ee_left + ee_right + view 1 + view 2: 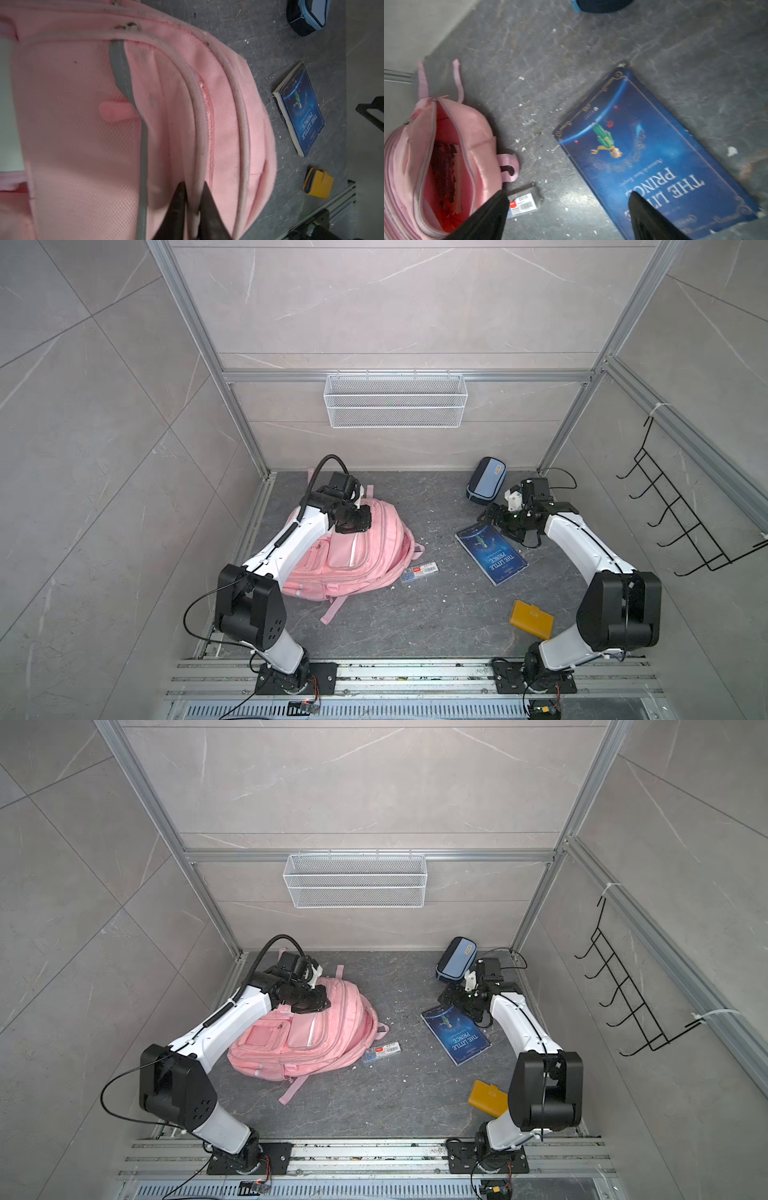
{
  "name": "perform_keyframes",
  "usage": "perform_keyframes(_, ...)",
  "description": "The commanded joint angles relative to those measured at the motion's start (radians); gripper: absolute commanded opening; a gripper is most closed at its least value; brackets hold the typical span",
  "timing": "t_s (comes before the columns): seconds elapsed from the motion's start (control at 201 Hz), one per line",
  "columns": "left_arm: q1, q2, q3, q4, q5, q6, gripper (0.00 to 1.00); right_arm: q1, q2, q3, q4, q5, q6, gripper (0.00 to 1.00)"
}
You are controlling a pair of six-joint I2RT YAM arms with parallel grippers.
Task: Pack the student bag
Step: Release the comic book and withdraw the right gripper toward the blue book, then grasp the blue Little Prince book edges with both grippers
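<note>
Now the big soft pink cloth student bag is lying flat on the dark grey stone floor, at about 9 o'clock, with its main zip gaping open. The left gripper is sitting on the bag's top end, with its fingers a little apart and a pale zip edge between them; I cannot tell if it is pinching. The right gripper is hanging wide open over the flat blue book at 3 o'clock. A small see-through plastic box is lying just beside the bag, at its 3 o'clock
</note>
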Motion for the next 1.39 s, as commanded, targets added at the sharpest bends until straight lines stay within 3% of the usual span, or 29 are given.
perform_keyframes(0.0,-0.003,-0.006,0.054,-0.058,-0.088,-0.044,0.39,-0.051,0.058,0.018,-0.051,0.023,-0.062,0.91)
perform_keyframes(0.055,-0.022,-0.008,0.079,-0.095,-0.145,-0.045,0.49,-0.067,0.09,0.036,-0.062,0.03,-0.082,0.9)
perform_keyframes(0.149,-0.113,0.008,0.176,-0.194,-0.259,0.0,0.81,-0.089,0.139,0.068,-0.074,0.066,-0.116,0.9)
perform_keyframes(0.214,-0.194,0.027,0.233,-0.232,-0.286,0.011,0.87,-0.109,0.168,0.083,-0.063,0.073,-0.12,0.9)
perform_keyframes(0.284,-0.274,0.056,0.272,-0.225,-0.235,-0.014,0.91,-0.127,0.211,0.109,-0.057,0.059,-0.121,0.9)
perform_keyframes(0.458,-0.408,0.196,0.325,-0.078,-0.027,-0.124,0.93,-0.152,0.311,0.171,-0.067,0.039,-0.14,0.89)
perform_keyframes(0.612,-0.463,0.36,0.462,-0.073,0.108,-0.1,0.93,-0.155,0.358,0.182,-0.082,0.02,-0.158,0.89)
perform_keyframes(0.797,-0.466,0.484,0.52,-0.019,0.193,-0.122,0.92,-0.156,0.385,0.148,-0.063,-0.025,-0.143,0.88)
perform_keyframes(1.006,-0.461,0.562,0.579,0.041,0.197,-0.138,0.85,-0.156,0.372,0.067,-0.037,-0.068,-0.132,0.86)
perform_keyframes(1.185,-0.445,0.676,0.645,0.083,0.267,-0.2,0.78,-0.146,0.308,-0.069,0.012,-0.109,-0.104,0.85)
perform_keyframes(1.389,-0.415,0.742,0.62,0.172,0.323,-0.287,0.71,-0.084,0.222,-0.208,0.046,-0.116,-0.076,0.81)
